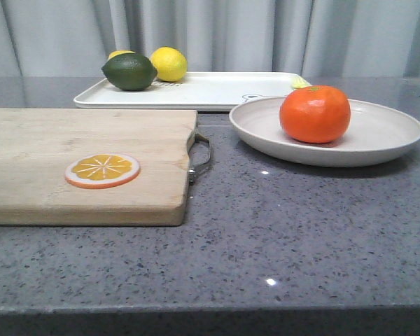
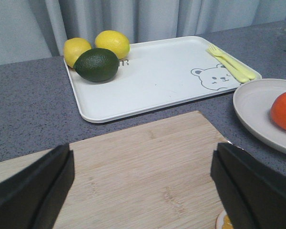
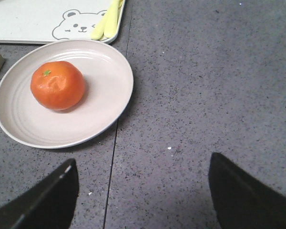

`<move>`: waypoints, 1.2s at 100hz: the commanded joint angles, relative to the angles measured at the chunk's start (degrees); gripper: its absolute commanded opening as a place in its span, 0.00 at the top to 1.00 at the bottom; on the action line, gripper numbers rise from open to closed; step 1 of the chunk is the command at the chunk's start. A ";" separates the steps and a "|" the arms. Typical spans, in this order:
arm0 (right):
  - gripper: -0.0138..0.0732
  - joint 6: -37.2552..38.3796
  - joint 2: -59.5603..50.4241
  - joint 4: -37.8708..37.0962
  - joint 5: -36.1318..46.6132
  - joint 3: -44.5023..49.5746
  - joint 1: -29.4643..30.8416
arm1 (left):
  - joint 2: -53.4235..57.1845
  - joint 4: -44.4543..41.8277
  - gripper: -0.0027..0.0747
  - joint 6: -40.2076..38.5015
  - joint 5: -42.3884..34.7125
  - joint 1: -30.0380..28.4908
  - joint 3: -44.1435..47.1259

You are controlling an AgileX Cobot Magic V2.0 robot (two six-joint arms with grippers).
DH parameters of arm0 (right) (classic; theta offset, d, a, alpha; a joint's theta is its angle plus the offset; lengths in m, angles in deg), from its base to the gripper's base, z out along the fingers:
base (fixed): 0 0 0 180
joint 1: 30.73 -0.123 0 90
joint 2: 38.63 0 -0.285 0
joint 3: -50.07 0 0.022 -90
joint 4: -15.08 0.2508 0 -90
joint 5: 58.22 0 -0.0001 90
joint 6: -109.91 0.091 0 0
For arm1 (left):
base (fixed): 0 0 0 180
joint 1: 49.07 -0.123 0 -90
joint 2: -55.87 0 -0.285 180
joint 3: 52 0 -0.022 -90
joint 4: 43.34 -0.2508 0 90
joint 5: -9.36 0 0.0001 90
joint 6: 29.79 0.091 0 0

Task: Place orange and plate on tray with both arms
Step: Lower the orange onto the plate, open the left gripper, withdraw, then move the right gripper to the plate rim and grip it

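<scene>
The orange (image 1: pixel 315 113) sits on the beige plate (image 1: pixel 385 133) at the right of the table, in front of the white tray (image 1: pixel 217 89). Both show in the right wrist view, orange (image 3: pixel 57 85) on plate (image 3: pixel 105 90), and at the edge of the left wrist view, orange (image 2: pixel 285 110), plate (image 2: pixel 255 105), tray (image 2: pixel 152 76). My left gripper (image 2: pixel 143 191) is open and empty above the cutting board. My right gripper (image 3: pixel 143 191) is open and empty over bare counter, short of the plate. Neither gripper shows in the front view.
A wooden cutting board (image 1: pixel 70 157) with a metal handle (image 1: pixel 201 155) lies at the left, an orange slice disc (image 1: pixel 102 170) on it. On the tray lie a lime (image 1: pixel 129 71), two lemons (image 1: pixel 169 63) and a yellow fork (image 2: pixel 231 64).
</scene>
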 commanded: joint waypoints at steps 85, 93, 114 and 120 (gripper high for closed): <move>0.19 -12.15 42.58 17.93 22.26 -12.35 -0.07 | -4.36 1.17 0.23 -0.60 -3.23 -0.15 -1.49; 0.19 -12.15 44.48 17.93 22.24 -13.25 -0.07 | -4.36 1.17 0.23 -0.60 -3.23 -0.15 -1.49; 0.19 -12.17 47.40 17.93 22.47 -13.30 -0.07 | -4.36 1.17 0.23 -0.60 -3.23 -0.15 -1.49; 0.19 -12.17 48.04 17.88 22.53 -13.30 -0.07 | -4.36 1.17 0.23 -0.60 -3.23 -0.15 -1.49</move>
